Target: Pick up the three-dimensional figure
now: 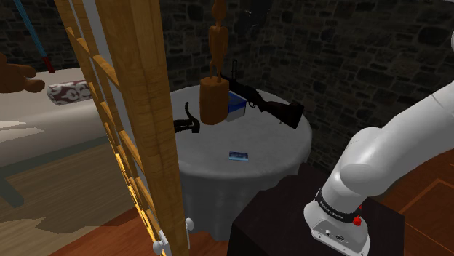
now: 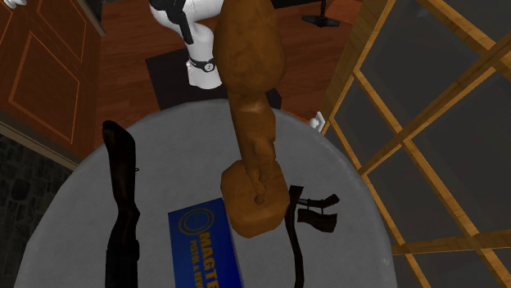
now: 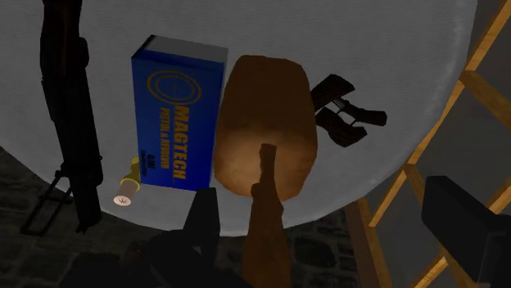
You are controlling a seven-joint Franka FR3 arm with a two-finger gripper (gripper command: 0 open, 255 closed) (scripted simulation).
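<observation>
Claw [image 3: 326,196]: fingers [image 3: 205,225] spread wide, pinching nothing.
Brown carved figure [image 3: 266,131]: upright on round grey-clothed table [image 3: 393,49], base beyond fingertips, slender top rising between fingers, nearer one.
Blue box [image 3: 176,123]: flat, just beside figure base.
Rifle [image 3: 70,114]: beyond box, farther from claw.
Brass cartridge [image 3: 127,188]: between box and rifle.
Room: dark stone wall [image 1: 349,58], wooden floor [image 2: 123,49], wooden lattice frame [image 3: 483,90] beside table.

Your white arm [image 1: 396,138] folded, upper link slanting down to bent joint, base [image 1: 336,211] with black ring standing on dark stand. Your end effector [image 3: 323,192] open: two black fingers [image 3: 201,229] stand wide apart.
</observation>
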